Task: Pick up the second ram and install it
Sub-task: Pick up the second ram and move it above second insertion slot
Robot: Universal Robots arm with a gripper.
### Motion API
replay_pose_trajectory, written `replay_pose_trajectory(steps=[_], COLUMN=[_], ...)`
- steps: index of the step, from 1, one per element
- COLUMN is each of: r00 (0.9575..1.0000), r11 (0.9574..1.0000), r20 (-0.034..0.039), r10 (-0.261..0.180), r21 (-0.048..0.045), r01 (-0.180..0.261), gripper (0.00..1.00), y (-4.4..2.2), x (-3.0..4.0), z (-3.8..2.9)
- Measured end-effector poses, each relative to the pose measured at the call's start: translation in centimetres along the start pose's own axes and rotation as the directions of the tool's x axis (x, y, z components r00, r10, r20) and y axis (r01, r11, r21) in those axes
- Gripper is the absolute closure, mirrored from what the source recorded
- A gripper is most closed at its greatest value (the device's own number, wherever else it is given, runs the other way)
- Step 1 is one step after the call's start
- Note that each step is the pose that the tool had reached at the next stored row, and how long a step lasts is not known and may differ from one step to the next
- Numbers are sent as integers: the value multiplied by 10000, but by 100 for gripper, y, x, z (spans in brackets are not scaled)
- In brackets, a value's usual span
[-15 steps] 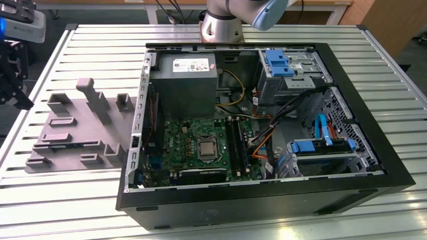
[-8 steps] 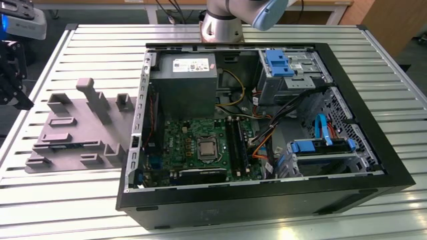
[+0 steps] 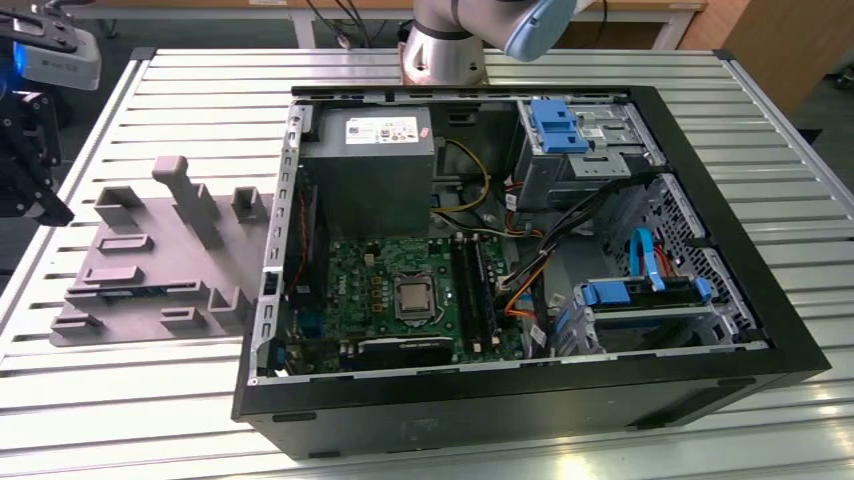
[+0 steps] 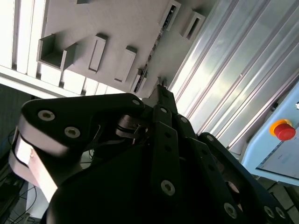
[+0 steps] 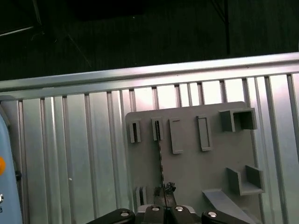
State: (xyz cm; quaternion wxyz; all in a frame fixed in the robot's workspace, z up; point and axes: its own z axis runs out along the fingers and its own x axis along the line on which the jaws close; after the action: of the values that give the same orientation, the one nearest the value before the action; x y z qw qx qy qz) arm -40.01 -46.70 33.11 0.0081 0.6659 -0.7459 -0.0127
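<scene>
over slatted metal table (image 5: 88, 149) | jaws together, empty | second ram (image 5: 161, 163) on edge in grey fixture (image 5: 196, 172) | room beyond dark

In the exterior view the arm (image 3: 441, 50) is a brushed silver cylinder topped by a rounded, pale blue joint cap (image 3: 534, 25). Near the wrist, a pale grey housing (image 3: 60, 55) sits above black hardware. In the second wrist view the pincer (image 4: 161, 91) is matte black, built from flat bar links (image 4: 166, 154) with rounded ends that overlap and narrow toward the tip. Round silver screws (image 4: 167, 186) pin them. A glossy white body section (image 4: 25, 158) lies alongside. In the first wrist view the black links carry 4 silver screw heads.
</scene>
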Motion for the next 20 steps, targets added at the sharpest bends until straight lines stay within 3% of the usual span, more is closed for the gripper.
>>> replay_pose_trajectory(steps=[8,13,17,20], r00=[10000,9999,9999,9999], r11=[10000,10000,10000,10000], r20=[86,96,97,95], r10=[-25,-29,-35,-34], r21=[57,75,82,82], r01=[25,28,34,33], gripper=[89,65,53,47], y=[0,6,8,10], x=[7,10,11,11], z=[97,182,250,255])
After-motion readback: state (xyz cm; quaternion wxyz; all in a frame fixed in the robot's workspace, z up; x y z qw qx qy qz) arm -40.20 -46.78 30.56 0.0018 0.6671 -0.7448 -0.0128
